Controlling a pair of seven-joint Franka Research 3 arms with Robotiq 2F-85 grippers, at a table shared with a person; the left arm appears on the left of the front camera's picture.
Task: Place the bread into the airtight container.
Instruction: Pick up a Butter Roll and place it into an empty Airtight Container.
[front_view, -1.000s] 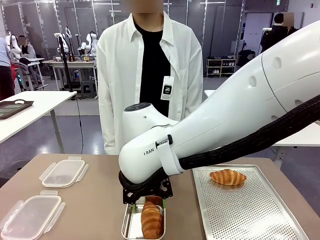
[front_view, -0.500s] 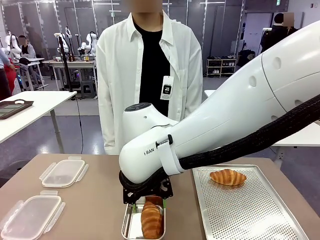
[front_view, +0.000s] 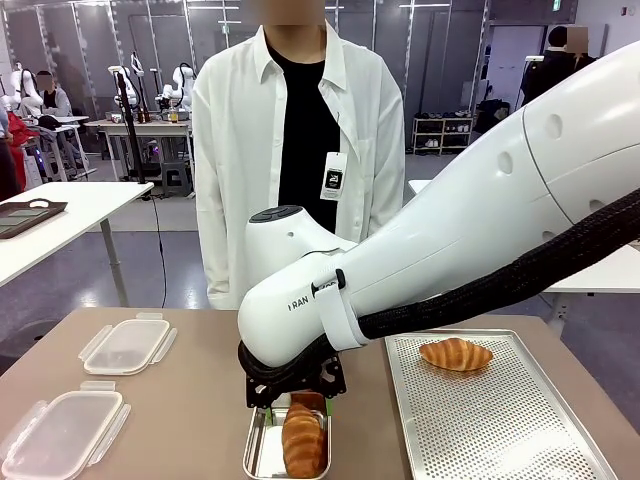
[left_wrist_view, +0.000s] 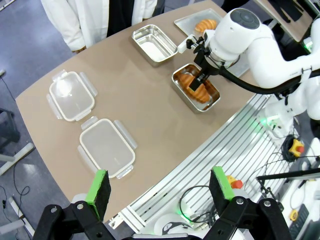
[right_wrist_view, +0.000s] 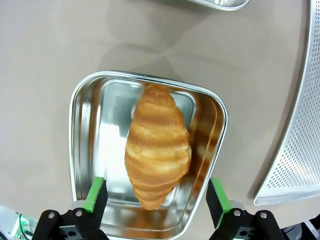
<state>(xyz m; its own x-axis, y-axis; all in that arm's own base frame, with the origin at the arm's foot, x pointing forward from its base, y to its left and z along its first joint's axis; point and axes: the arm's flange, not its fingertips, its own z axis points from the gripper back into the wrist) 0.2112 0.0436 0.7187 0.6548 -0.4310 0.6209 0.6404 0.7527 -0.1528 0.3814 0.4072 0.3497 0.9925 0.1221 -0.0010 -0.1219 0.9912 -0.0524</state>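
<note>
Our right gripper hangs just above the steel container at the near middle of the bench. Its green pads are apart and clamped on nothing. The croissant lies lengthwise on the container's floor, between and below the pads, and we see neither pad touching it. Our left gripper is also spread apart and empty, high above the bench and well apart from the container. A second croissant sits at the far end of the perforated tray on the right, and clear lids lie to the left.

We judge the bread light, soft and flaky, so a hard squeeze would likely dent it and shed crust. Should it need shifting, we would take it across the thick middle with a gentle close, not by the thin tips.
</note>
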